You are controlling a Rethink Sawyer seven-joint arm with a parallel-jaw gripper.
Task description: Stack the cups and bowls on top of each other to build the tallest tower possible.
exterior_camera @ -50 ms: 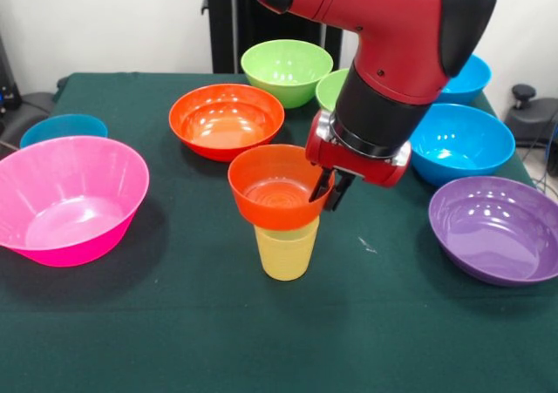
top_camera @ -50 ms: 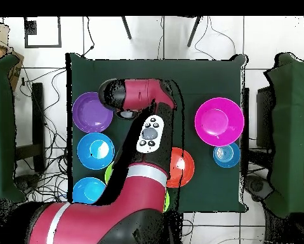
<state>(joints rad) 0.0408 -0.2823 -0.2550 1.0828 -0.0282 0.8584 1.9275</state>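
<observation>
Fingers are clamped on the right rim of the small orange bowl, one dark finger inside the bowl and the other outside the wall, so the gripper is grasping it. That bowl sits upright in the mouth of the pale-yellow cup, which stands upright on the green table near the middle, a two-piece tower. Behind it lies the bigger orange bowl, open side up and apart from the stack. Off to the left the large pink bowl sits tilted a little, with a blue bowl just behind it. Farther back there is a lime green bowl, and a second green bowl peeks out from behind the red and black arm. On the right, two blue bowls sit one behind the other, and the wide purple bowl sits nearest the front edge. From overhead the arm covers the cup and the stack; the pink bowl and purple bowl lie well apart on opposite sides.
</observation>
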